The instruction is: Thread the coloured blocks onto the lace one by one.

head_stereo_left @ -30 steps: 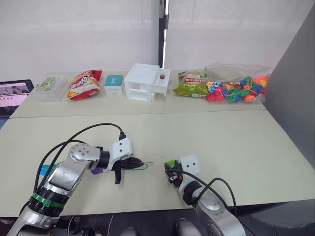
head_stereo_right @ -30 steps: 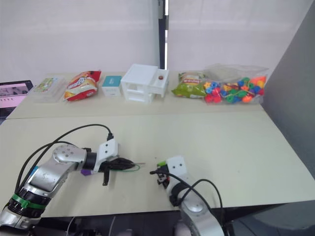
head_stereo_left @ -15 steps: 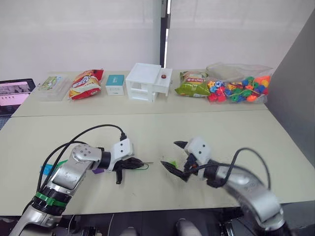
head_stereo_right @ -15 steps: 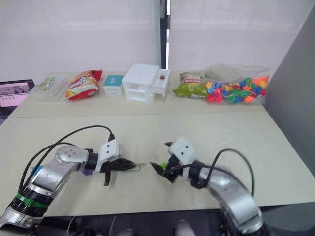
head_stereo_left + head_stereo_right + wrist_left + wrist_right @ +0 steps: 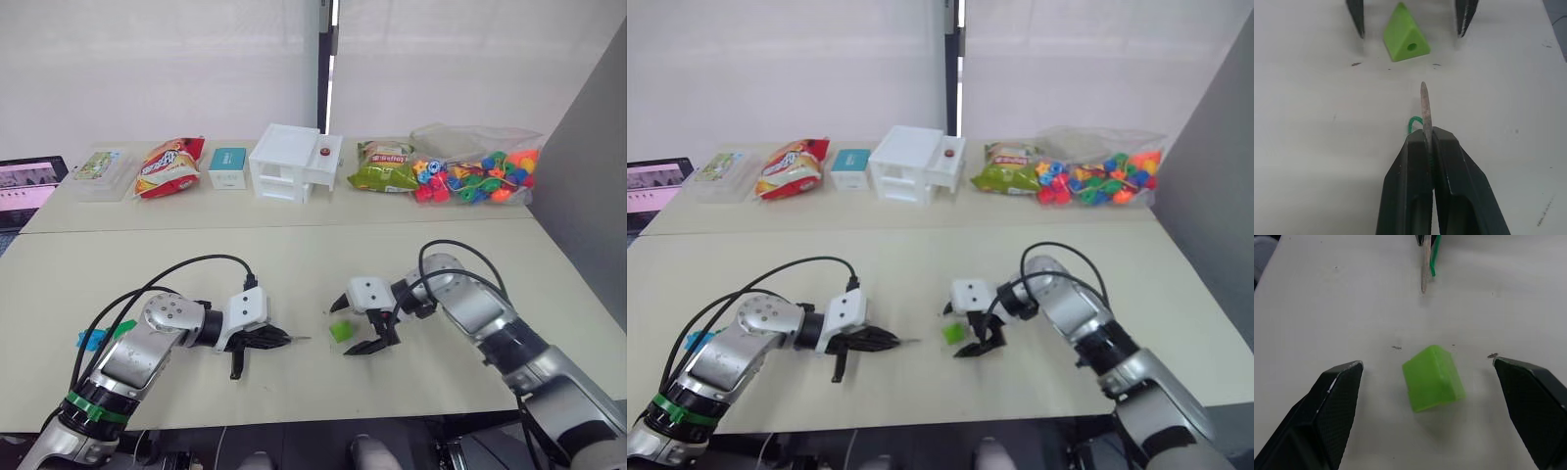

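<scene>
Head views: light green block [image 5: 340, 331] lies loose on the cream worktop [image 5: 323, 264], between the spread black fingers of the right gripper [image 5: 360, 321], untouched. Left gripper [image 5: 266, 339], at 9 o'clock of the block, is clamped on the lace [image 5: 1420, 121] near its tip. Bag of mixed beads [image 5: 474, 174] far off at 1 o'clock

Left wrist view: stiff brownish needle tip [image 5: 1424, 105] juts past the closed fingers toward the block's round hole [image 5: 1411, 47]; a loop of thin green cord shows beside it

Right wrist view: block [image 5: 1433, 377] smooth, hard, glossy plastic, wedge-like with flat faces. Judged light and slippery, likely to skid or tip; best pinched on two opposite flat faces, hole left free. Cord limp, tip rigid
</scene>
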Available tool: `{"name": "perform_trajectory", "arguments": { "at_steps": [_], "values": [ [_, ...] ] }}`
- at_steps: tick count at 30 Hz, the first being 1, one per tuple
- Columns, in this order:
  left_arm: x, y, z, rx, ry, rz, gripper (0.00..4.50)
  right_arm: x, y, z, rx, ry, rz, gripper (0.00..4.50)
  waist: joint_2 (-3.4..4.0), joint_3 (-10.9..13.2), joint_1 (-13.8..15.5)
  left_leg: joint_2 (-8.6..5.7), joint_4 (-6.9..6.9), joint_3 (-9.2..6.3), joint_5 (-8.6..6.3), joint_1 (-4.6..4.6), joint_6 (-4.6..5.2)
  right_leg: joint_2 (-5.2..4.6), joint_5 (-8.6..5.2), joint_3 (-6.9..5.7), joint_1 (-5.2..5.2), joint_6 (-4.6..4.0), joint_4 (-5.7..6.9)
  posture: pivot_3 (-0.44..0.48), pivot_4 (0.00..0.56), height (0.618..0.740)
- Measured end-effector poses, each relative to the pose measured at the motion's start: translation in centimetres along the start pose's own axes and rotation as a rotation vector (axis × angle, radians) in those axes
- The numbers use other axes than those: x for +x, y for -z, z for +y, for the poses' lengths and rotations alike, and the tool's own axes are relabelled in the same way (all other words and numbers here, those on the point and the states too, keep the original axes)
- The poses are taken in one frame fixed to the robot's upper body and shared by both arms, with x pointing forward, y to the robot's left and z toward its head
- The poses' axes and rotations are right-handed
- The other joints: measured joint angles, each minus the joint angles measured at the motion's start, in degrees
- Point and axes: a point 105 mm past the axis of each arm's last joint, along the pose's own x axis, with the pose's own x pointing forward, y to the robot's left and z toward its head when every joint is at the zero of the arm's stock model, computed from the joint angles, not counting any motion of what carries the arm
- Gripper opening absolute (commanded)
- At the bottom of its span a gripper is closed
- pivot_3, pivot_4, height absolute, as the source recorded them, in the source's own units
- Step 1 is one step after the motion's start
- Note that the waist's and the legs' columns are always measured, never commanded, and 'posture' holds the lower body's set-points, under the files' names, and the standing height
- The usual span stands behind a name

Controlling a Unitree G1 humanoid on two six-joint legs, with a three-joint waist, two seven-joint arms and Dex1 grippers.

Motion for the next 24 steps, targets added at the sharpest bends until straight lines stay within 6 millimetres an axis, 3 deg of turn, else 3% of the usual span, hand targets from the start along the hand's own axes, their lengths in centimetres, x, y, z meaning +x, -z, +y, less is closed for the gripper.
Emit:
{"name": "perform_trajectory", "arguments": {
  "at_steps": [2, 3, 6, 7, 9, 11, 17, 24],
  "values": [
    [0.1, -0.2, -0.3, 0.0, 0.006, -0.003, 0.0, 0.3, 0.4, -0.3, -0.011, -0.028, 0.01, 4.49, 0.0, 0.0, 0.12, -0.01, 0.0, 0.0, 0.0, 0.0, 0.0, -0.03, 0.0, 0.0, 0.0, 0.0, 0.01, 0.0, 0.15, 0.74],
    [0.1, -0.3, -0.4, -0.001, 0.009, -0.006, 0.0, 0.3, 0.4, -0.5, -0.019, -0.04, 0.01, 4.25, 0.0, 0.0, 0.12, -0.01, 0.0, 0.0, 0.0, 0.0, 0.0, -0.03, 0.01, 0.0, 0.01, 0.0, 0.0, 0.0, 0.15, 0.74],
    [0.2, -0.7, -0.7, 0.006, 0.012, -0.011, 0.0, 0.6, 0.5, -0.6, -0.037, -0.076, -0.001, 3.28, 0.0, 0.0, 0.08, 0.0, 0.0, -0.01, 0.0, 0.04, -0.01, -0.02, 0.01, 0.0, 0.04, 0.0, 0.02, 0.0, 0.15, 0.74],
    [0.2, -0.7, -0.8, 0.005, 0.014, -0.011, 0.0, 0.6, 0.6, -0.6, -0.042, -0.082, -0.006, 2.77, 0.01, 0.0, 0.07, 0.0, 0.0, -0.01, 0.0, 0.07, -0.01, -0.02, 0.01, 0.0, 0.06, 0.0, 0.04, 0.0, 0.15, 0.74],
    [0.3, -0.7, -0.9, -0.002, 0.016, -0.01, 0.0, 0.6, 0.6, -0.6, -0.049, -0.083, -0.011, 2.33, 0.01, -0.01, 0.06, 0.0, 0.02, -0.01, 0.01, 0.09, -0.01, -0.01, 0.01, 0.0, 0.06, 0.0, 0.05, 0.0, 0.15, 0.74],
    [0.3, -0.8, -1.0, -0.004, 0.016, -0.01, 0.0, 0.5, 0.8, -0.7, -0.044, -0.076, -0.013, 1.43, 0.01, -0.01, 0.04, 0.0, 0.02, -0.01, 0.02, 0.1, -0.03, -0.01, 0.01, 0.0, 0.07, -0.01, 0.05, 0.0, 0.15, 0.74],
    [0.4, -1.2, -1.3, -0.001, 0.016, -0.016, 0.0, 0.3, 1.0, -0.8, -0.019, -0.029, -0.01, 1.31, 0.01, -0.01, 0.11, 0.0, 0.05, -0.02, 0.03, 0.09, -0.05, -0.01, 0.01, 0.0, 0.08, -0.01, 0.07, 0.0, 0.15, 0.74],
    [1.5, -1.7, -0.7, -0.003, -0.022, 0.033, 0.0, 0.5, 0.9, 0.4, 0.12, 0.12, -0.018, 1.31, 0.01, -0.03, 0.55, -0.02, 0.04, -0.05, 0.02, 0.09, -0.04, 0.0, 0.01, 0.0, 0.09, 0.0, 0.11, 0.0, 0.15, 0.74]
  ]
}}
